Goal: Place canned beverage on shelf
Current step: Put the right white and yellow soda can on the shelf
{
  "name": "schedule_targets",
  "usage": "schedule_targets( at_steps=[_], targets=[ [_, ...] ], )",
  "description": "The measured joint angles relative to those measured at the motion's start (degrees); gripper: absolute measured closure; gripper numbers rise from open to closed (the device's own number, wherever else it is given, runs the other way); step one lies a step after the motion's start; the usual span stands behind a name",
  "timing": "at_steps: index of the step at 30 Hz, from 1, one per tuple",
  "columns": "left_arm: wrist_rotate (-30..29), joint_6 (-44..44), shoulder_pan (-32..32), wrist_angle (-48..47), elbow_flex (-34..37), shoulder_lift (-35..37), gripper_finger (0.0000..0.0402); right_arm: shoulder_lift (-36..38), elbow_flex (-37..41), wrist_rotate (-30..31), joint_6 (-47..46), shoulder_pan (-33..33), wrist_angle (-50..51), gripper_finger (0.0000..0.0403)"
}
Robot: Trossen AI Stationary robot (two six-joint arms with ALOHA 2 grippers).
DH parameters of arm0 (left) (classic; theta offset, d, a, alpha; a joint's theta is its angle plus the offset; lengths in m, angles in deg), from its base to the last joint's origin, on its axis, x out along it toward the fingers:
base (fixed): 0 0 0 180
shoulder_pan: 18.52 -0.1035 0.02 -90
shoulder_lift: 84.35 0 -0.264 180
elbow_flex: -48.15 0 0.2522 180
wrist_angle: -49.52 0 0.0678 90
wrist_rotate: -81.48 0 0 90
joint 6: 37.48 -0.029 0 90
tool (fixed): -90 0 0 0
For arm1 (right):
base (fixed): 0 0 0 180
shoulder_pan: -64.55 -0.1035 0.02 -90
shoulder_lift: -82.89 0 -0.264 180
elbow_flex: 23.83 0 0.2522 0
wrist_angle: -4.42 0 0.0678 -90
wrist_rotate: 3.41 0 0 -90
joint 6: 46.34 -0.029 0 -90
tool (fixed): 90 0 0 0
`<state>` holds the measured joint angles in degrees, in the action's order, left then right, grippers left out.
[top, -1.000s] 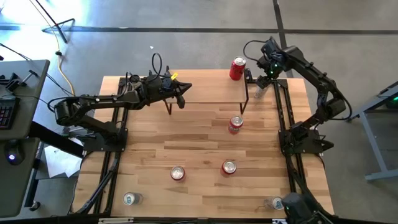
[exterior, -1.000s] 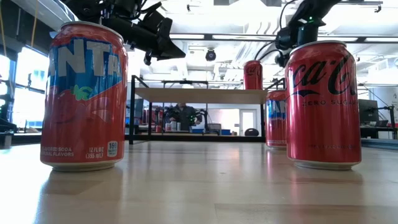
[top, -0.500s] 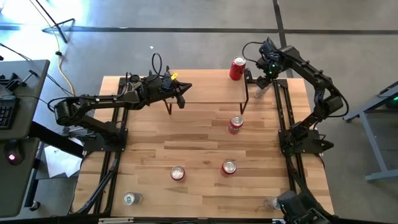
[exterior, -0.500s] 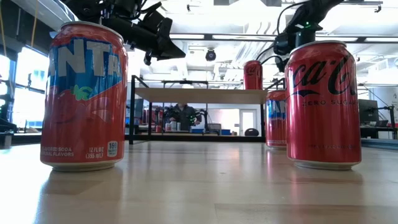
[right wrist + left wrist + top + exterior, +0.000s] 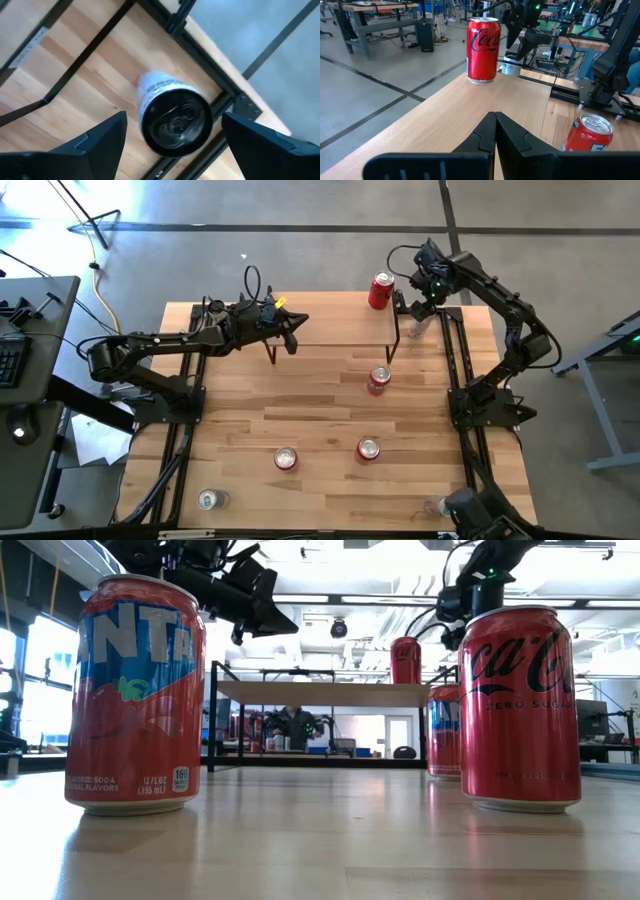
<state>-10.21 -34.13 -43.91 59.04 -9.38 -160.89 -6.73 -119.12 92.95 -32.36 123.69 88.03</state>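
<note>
Standing unmoved, Coca-Cola can point(image 5: 381, 290), shelf point(image 5: 330, 320)

The left arm is stretched across the far left of the surface, its gripper point(image 5: 297, 330) held level with jaws pressed together. The right arm is bent back from its base at the right edge, its gripper point(image 5: 415, 306) pointed straight down, jaws spread wide.

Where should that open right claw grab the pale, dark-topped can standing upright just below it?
Probably around the round side wall of the pale can, coming straight down from above. It stands upright with its dark lid facing the open right gripper, whose fingers already sit apart on either side. The black frame bar beside it leaves little room.
</note>
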Motion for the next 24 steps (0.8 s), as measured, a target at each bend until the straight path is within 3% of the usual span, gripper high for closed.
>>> schedule_targets(
  at_steps=[17,24],
  targets=[
    [0.0,0.0,0.0,0.0,0.0,0.0,0.0402,0.0,1.3,-1.9,1.0,0.2,-0.3,0.0091],
    [0.0,0.1,0.0,0.0,0.0,0.0,0.0402,0.0,0.2,2.0,1.5,-0.6,-0.6,0.0091]
  ],
)
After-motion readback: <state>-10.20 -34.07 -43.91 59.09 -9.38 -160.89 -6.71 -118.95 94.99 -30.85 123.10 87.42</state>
